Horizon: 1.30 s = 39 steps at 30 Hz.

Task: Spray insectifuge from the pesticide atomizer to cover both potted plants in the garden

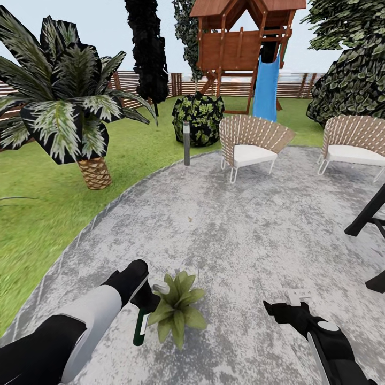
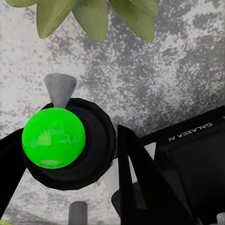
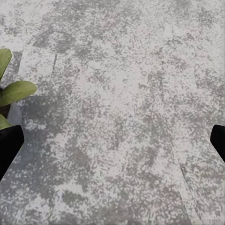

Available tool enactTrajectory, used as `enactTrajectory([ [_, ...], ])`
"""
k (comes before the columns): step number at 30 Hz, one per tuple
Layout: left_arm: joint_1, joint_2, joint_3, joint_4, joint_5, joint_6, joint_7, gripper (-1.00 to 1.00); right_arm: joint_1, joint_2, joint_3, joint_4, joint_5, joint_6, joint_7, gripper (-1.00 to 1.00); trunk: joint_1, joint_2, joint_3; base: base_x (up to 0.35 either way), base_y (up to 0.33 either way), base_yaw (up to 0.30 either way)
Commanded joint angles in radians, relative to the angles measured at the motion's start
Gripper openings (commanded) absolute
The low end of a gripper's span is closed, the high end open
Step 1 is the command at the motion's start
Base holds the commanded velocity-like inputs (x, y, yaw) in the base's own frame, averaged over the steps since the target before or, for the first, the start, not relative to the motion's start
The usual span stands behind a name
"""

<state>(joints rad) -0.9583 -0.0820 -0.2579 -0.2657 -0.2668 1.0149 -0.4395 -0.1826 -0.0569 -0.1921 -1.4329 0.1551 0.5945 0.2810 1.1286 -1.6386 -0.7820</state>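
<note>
On the mottled grey patio [image 1: 240, 230], one potted plant [image 1: 179, 309] shows as a rosette of pointed green leaves that hides its pot. Right beside it on the left, my left gripper [image 1: 143, 302] is shut on the pesticide atomizer [image 1: 140, 327]. The dark bottle with its white label hangs downward and the pale spray head [image 1: 160, 289] sits against the leaves. In the left wrist view the atomizer [image 2: 70, 145] appears as a dark round body with a bright green ball and a grey nozzle aimed at the plant leaves [image 2: 93, 14]. My right gripper [image 1: 283, 310] hovers open over bare paving, and its wrist view catches leaf tips [image 3: 14, 91].
Lawn [image 1: 43, 214] borders the patio on the left, with a palm [image 1: 69, 107]. A grey bollard lamp [image 1: 186, 141] stands at the patio's far edge. Two wicker chairs [image 1: 251, 141] [image 1: 355, 141] sit at the back. Black frame legs [image 1: 369, 214] intrude at right.
</note>
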Motion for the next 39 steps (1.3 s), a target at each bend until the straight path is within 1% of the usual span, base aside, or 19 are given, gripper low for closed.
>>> enactTrajectory([
  [1,0.0,0.0,-0.002,-0.001,-0.011,0.002,-0.01,-1.0,0.0,0.0,-0.001,-0.001,0.011,0.004,0.009,1.0,0.0,0.0,-0.001,0.0,0.0,0.0],
  [6,0.0,0.0,-0.001,-0.001,-0.011,0.002,-0.01,-1.0,0.0,0.0,-0.001,-0.001,0.011,0.004,0.009,1.0,0.0,0.0,-0.001,0.0,0.0,0.0],
  [9,0.0,0.001,-0.001,-0.001,-0.011,0.002,-0.01,-1.0,0.0,0.0,-0.001,-0.001,0.011,0.004,0.009,1.0,0.011,-0.021,-0.01,0.0,0.0,0.0],
  [11,0.0,0.001,0.0,-0.001,-0.01,0.002,-0.01,-1.0,-0.001,0.0,-0.001,-0.001,0.011,0.004,0.009,1.0,0.011,-0.021,-0.01,0.0,0.0,0.0],
  [18,0.0,0.001,0.0,-0.002,-0.009,0.002,-0.01,-1.0,0.0,0.0,-0.001,-0.001,0.011,0.004,0.009,1.0,0.038,-0.07,-0.032,0.0,0.0,0.0],
  [22,0.0,0.001,-0.001,-0.003,-0.01,0.002,-0.01,-1.0,0.0,0.0,-0.001,-0.001,0.011,0.004,0.009,1.0,0.038,-0.07,-0.032,0.0,0.0,0.0],
  [28,0.0,0.001,0.0,-0.005,-0.011,0.002,-0.01,-1.0,-0.001,0.0,-0.001,0.0,0.011,0.004,0.009,1.0,0.061,-0.112,-0.051,0.0,0.0,0.0],
  [32,0.0,0.001,0.0,-0.009,-0.011,0.002,-0.01,-1.0,0.0,0.0,-0.001,0.0,0.011,0.004,0.009,1.0,0.061,-0.112,-0.051,0.0,0.0,0.0],
  [38,0.0,0.001,0.002,-0.01,-0.011,0.002,-0.01,-1.0,-0.001,0.0,-0.001,0.0,0.011,0.003,0.009,1.0,0.084,-0.154,-0.07,0.0,0.0,0.0],
  [39,0.0,0.001,0.002,-0.01,-0.012,0.002,-0.01,-1.0,-0.001,0.0,-0.001,0.0,0.011,0.003,0.009,1.0,0.084,-0.154,-0.07,0.0,0.0,0.0],
])
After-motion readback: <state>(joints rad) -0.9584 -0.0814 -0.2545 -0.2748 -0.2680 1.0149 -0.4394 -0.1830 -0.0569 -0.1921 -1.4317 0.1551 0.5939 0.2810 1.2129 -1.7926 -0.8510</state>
